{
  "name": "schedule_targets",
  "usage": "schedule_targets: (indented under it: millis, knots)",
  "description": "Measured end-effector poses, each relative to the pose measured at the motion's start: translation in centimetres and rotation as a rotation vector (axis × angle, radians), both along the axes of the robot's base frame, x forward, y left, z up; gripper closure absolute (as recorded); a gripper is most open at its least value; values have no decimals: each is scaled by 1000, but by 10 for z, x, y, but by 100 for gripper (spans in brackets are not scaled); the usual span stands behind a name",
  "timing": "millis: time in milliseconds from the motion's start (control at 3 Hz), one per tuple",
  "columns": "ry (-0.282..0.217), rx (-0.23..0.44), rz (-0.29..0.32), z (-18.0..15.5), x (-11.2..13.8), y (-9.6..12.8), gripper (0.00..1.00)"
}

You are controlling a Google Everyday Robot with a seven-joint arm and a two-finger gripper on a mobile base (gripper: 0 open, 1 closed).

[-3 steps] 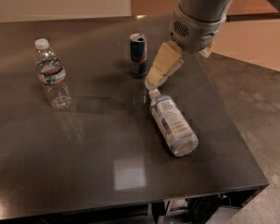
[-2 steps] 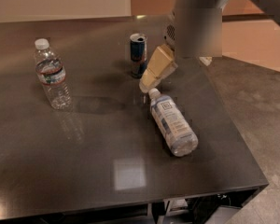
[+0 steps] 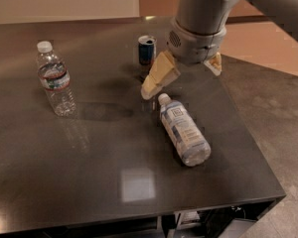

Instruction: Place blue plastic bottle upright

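Observation:
The blue plastic bottle lies on its side on the dark table, right of centre. Its white cap points to the far left and its base toward the near right edge. My gripper hangs just above and behind the cap end. It is open and empty, with its fingers spread wide. The left cream finger reaches down to just left of the cap. The right finger shows behind the wrist. Neither finger touches the bottle.
A ribbed clear bottle with a red-banded label stands upright at the far left. A blue and silver can stands upright just behind the left finger. The table's right edge runs close to the lying bottle.
The gripper has moved left and a little lower, toward the bottle's cap, and has turned so the second finger shows. The bottle, the can and the ribbed bottle have not moved.

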State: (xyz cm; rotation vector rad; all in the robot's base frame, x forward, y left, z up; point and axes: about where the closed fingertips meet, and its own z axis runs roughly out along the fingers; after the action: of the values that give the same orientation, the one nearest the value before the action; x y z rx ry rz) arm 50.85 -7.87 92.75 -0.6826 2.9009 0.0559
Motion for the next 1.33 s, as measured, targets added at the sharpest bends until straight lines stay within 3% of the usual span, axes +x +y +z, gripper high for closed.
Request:
schedule_targets:
  millis: [667, 1333]
  knots:
    - [66, -6, -91, -19, -2, 1, 0]
    - [157, -13, -133, -44, -29, 15, 0]
